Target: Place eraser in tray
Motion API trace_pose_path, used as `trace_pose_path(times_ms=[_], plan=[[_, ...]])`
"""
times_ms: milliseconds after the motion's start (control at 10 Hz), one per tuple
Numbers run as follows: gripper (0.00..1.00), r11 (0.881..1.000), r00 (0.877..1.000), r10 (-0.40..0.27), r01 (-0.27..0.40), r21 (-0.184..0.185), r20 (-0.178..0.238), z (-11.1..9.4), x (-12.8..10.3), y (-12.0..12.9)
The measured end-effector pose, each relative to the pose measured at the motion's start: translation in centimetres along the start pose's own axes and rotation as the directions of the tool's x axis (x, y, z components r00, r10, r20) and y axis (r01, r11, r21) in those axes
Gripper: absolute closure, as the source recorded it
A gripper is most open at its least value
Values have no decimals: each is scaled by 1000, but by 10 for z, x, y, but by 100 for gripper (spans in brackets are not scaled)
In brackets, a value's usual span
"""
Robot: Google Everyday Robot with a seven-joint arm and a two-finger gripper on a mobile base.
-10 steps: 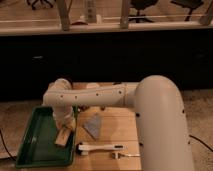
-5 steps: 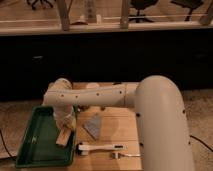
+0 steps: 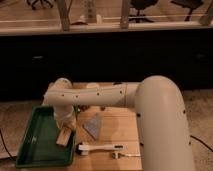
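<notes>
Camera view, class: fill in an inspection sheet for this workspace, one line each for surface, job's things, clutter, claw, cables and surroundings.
Surface: wooden table, pale top, holding everything below.
Job's things: green tray at the table's left edge; eraser tan side up, tilted over the tray's right part, just under the claw.
Clutter: grey-blue cloth right of the tray; white-handled tool lying near the front edge.
Claw: claw points down over the tray's right side, at the eraser.
Cables: one dark cable on the floor left of the table.
Surroundings: dark counter front behind the table; chair legs beyond it.
</notes>
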State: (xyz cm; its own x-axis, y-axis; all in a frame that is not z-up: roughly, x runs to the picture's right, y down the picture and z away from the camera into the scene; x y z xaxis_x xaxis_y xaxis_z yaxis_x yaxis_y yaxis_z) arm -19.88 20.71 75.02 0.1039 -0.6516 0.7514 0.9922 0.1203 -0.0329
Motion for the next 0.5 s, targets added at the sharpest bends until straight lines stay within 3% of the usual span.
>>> trace_pose_path(times_ms=[500], plan=[[99, 1000, 1000, -12, 12, -1, 6, -1, 0, 1]])
